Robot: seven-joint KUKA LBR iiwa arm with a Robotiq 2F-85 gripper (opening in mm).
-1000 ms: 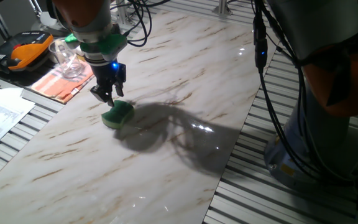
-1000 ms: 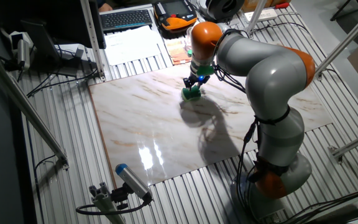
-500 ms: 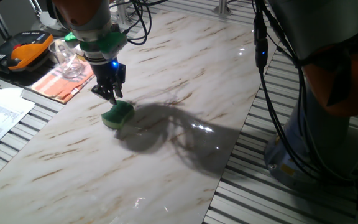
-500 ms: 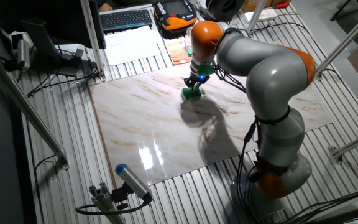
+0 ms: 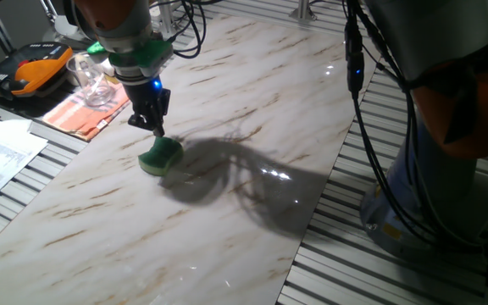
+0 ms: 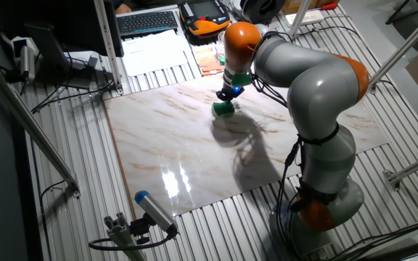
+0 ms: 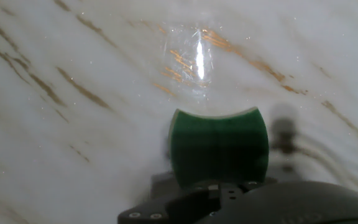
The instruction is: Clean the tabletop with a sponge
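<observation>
A green sponge [image 5: 160, 156] lies flat on the white marble-look tabletop [image 5: 252, 102], in the slab's far-left part as one fixed view frames it, not far from the edge where an orange striped cloth [image 5: 87, 111] and a clear glass mug [image 5: 91, 79] sit on the grey slatted surface [image 5: 15, 182]. The other fixed view places the sponge [image 6: 224, 109] near the slab's far edge [image 6: 158, 94], roughly midway along it.

Its dark scouring side faces up. In the hand view the sponge [image 7: 219, 147] shows its pinched waist at the top edge, with its rounded ends on the left and right, so its long axis seems to run left to right across the picture (the near side is hidden behind the hand's body). In the first fixed view the long axis runs diagonally, from lower left to upper right.

The gripper [image 5: 157, 127] hangs just above the sponge's far end, fingers pointing down. The fingers look drawn close together with nothing between them, and a small gap separates their tips from the sponge. A blue light glows on the wrist [image 5: 154, 83].
</observation>
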